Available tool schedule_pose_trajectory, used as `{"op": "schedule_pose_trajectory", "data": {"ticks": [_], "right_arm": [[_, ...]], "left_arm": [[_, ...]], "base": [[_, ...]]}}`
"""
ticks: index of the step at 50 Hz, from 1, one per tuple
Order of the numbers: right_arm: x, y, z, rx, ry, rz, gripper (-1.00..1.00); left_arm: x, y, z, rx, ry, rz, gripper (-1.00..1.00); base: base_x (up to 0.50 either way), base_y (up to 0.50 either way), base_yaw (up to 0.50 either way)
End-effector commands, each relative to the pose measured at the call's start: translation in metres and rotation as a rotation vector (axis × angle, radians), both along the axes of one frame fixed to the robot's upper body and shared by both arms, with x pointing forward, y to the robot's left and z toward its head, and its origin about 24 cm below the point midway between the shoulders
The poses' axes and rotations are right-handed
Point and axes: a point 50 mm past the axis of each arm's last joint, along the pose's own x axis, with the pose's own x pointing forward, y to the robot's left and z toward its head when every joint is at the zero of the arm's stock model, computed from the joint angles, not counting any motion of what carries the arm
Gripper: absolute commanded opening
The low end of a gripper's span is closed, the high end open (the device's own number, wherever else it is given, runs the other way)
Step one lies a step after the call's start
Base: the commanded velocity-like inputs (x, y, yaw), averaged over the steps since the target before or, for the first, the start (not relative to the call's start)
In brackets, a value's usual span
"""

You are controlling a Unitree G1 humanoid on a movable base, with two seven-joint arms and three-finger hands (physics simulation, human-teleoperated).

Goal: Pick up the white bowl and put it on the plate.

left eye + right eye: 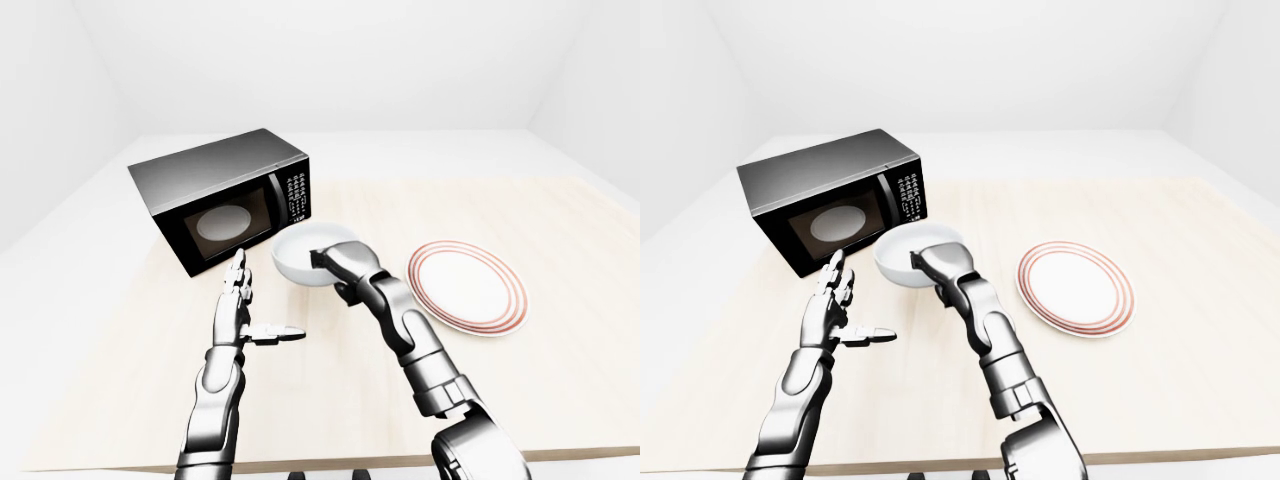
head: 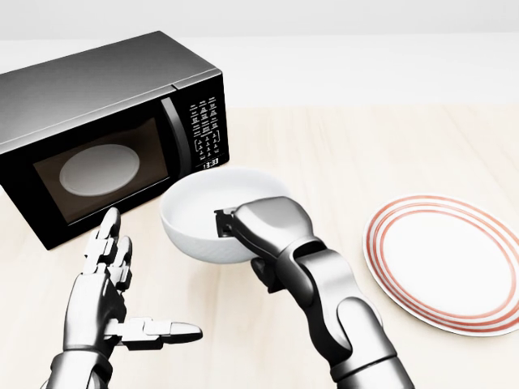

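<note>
One rt hand fingers grip white bowl; lt hand fingers wide.

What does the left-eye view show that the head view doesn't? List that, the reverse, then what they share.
Only the left-eye view shows the whole table with its edges, the white room walls, and both arms down to the elbows.

Only the head view shows close detail: the microwave clock digits and the fingers hooked over the rim.

Both show the right hand gripping the white bowl, the open left hand, and the red-striped plate.
</note>
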Motion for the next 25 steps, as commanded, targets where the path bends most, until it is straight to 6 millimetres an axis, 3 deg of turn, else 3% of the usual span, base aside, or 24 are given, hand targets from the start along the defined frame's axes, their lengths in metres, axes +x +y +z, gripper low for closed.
{"op": "schedule_pose_trajectory", "data": {"ticks": [1, 25], "right_arm": [[-0.001, -0.001, 0.011, 0.0, -0.106, -0.018, -1.0], [0.005, -0.023, 0.025, -0.027, -0.242, -0.092, -1.0]], "left_arm": [[0.0, 0.0, 0.0, 0.001, -0.001, -0.001, 1.0], [0.0, 0.0, 0.0, 0.003, -0.004, -0.003, 1.0]], "base": [[0.0, 0.0, 0.0], [0.0, 0.0, 0.0]]}}
